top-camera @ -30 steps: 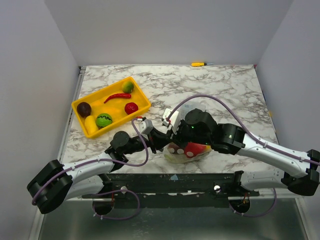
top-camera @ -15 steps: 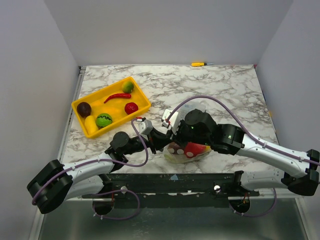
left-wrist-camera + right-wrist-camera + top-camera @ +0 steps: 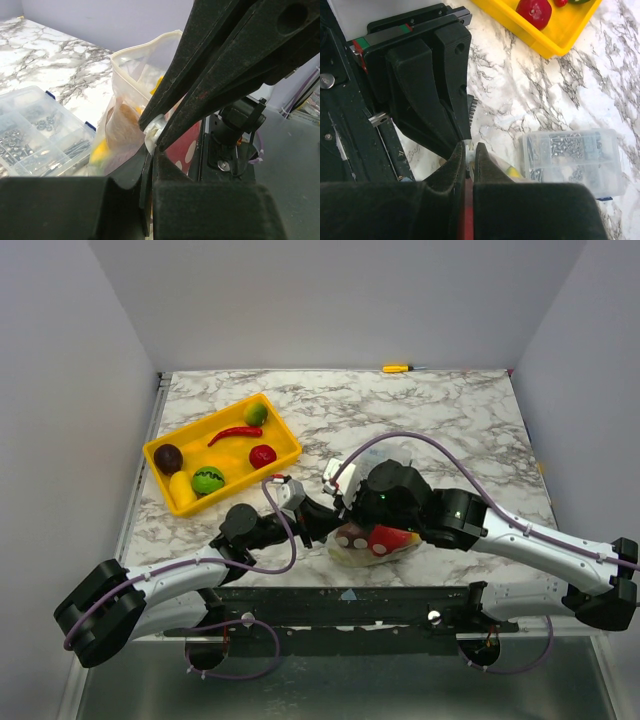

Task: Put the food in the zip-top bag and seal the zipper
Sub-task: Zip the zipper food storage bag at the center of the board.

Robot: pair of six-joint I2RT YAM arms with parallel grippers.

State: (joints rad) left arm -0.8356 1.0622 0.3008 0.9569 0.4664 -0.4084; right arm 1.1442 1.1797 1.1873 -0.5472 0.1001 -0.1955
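Clear plastic is being pinched from two sides: the left pincer [image 3: 151, 150] and the right pincer [image 3: 468, 148] are both clamping fully shut on the edge of the zip-top bag [image 3: 125, 115], which is sitting near the desk [image 3: 450, 420] front with red spotted food [image 3: 388, 536] inside. The wrist views are showing its zipper [image 3: 142, 46] rim and a clear box of screws [image 3: 570, 155] beside it, while the top view alone is showing the whole yellow tray [image 3: 235, 453] with more food [image 3: 208, 480].
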